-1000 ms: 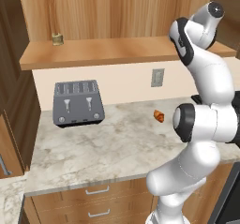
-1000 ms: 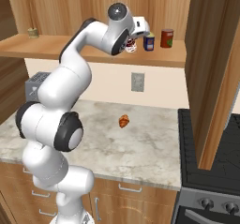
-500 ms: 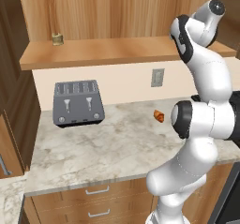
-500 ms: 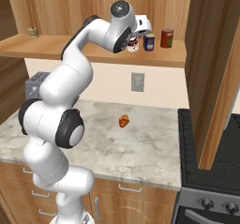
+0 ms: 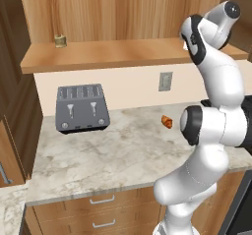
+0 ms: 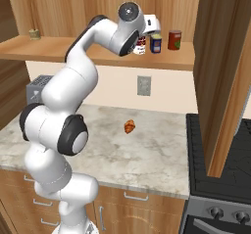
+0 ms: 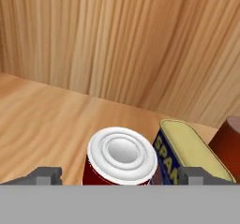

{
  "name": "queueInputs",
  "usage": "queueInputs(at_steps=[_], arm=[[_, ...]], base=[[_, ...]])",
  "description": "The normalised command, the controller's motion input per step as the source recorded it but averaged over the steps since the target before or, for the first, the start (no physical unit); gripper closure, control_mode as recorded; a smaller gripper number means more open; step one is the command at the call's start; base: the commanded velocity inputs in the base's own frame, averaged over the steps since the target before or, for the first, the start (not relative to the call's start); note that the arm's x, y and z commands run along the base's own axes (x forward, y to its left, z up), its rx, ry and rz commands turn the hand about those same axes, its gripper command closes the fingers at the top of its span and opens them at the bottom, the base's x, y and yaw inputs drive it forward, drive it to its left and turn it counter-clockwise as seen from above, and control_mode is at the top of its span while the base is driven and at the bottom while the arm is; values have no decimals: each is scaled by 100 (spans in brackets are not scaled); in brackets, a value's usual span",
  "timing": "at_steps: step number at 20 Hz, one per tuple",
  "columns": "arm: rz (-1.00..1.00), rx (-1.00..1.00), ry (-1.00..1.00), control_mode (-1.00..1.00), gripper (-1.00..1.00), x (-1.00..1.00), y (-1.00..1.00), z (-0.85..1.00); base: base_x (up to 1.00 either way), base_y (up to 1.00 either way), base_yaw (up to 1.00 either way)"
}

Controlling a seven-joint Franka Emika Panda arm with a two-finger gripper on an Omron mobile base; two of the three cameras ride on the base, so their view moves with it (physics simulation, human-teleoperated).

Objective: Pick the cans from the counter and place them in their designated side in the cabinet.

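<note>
The tool (image 7: 120,176) is released, its fingertips (image 7: 46,175) apart around the red-and-white can (image 7: 121,158), just beside the blue can (image 7: 185,156) on the cabinet shelf (image 7: 47,120).

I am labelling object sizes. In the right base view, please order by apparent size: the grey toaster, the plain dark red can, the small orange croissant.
1. Grey toaster, though the arm partly hides it.
2. Plain dark red can.
3. Small orange croissant, close to the can in size, so this rank is unsure.

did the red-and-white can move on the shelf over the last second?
Yes. The red-and-white can with the pale lid stays upright beside the dark blue can with the yellow label, a little further right on the wooden shelf board.
</note>
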Motion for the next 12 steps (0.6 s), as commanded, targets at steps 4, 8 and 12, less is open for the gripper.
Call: queueInputs(at_steps=[4, 8, 12], arm=[[4, 0, -14, -100, -100, -9, -7, 13], [6, 0, -14, -100, -100, -46, -11, 1], [8, 1, -14, -100, -100, -74, 2, 0]], base=[[0, 0, 0], [0, 0, 0], [0, 0, 0]])
